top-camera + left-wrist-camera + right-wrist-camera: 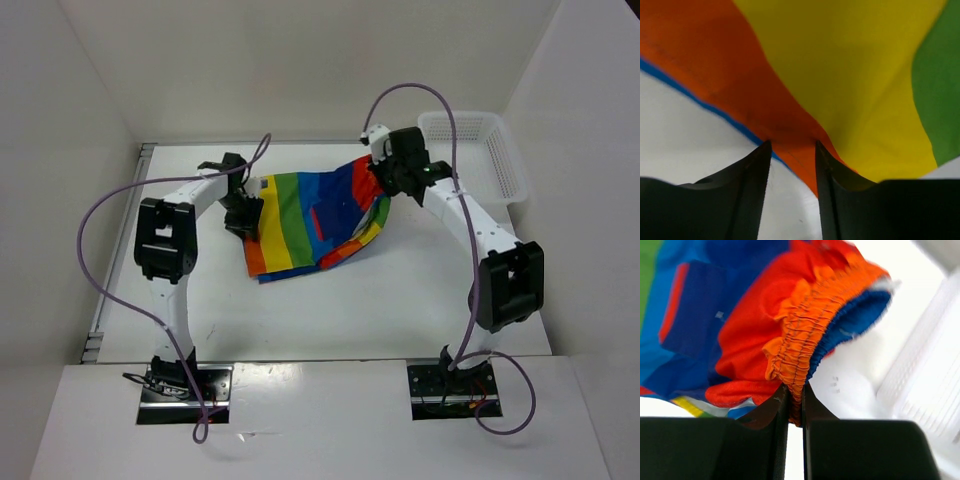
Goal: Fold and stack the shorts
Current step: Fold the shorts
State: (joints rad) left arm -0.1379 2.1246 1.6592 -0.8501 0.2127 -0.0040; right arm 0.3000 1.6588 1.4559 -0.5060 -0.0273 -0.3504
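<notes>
The rainbow-striped shorts (300, 215) lie spread on the white table between my arms. Their right end is lifted. My left gripper (243, 215) is at their left edge. In the left wrist view its jaws (793, 145) stand apart, with the orange hem (800, 165) of the shorts hanging between the tips. My right gripper (385, 180) is shut on the gathered orange waistband (800, 340) and holds it above the table; the fingers (794, 390) pinch the elastic. The blue patch pocket (690, 305) shows to the left of the waistband.
A white lattice plastic basket (490, 150) stands at the back right, just right of my right gripper, and also shows in the right wrist view (930, 375). White walls enclose the table at the back and on both sides.
</notes>
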